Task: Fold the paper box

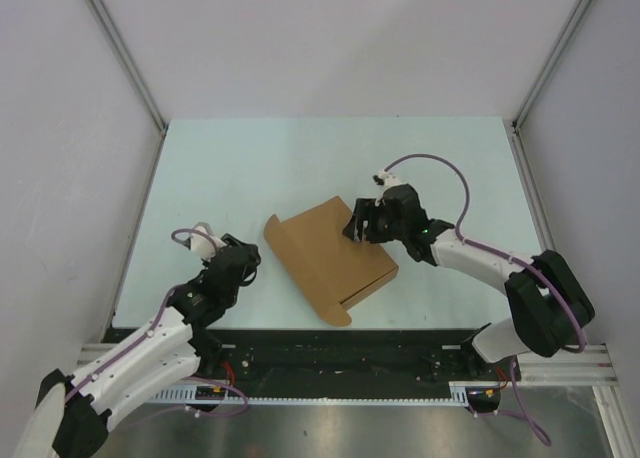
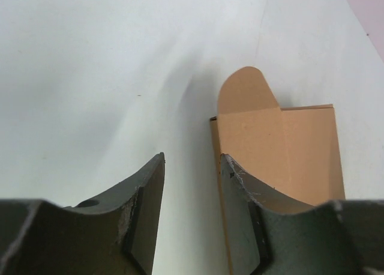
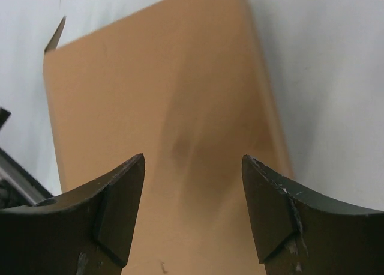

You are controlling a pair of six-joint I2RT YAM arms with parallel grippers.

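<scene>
**Poised for the next fold**

Shows the paper box (image 1: 330, 258) at mid-tabletop (image 1: 250, 158), the right end effector (image 1: 362, 225) poised over its far right corner, jaws spread, grasping nothing. Places the left end effector (image 1: 243, 255) just left of it, likewise parted and empty. Best to pin the panel from the right while working the left flap up along its crease. Sets the long axis running far left to near right, rounded tab (image 1: 342, 313) at the near end.

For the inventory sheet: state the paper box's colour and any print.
Plain brown paper box, unprinted; clearest in the right wrist view.
</scene>
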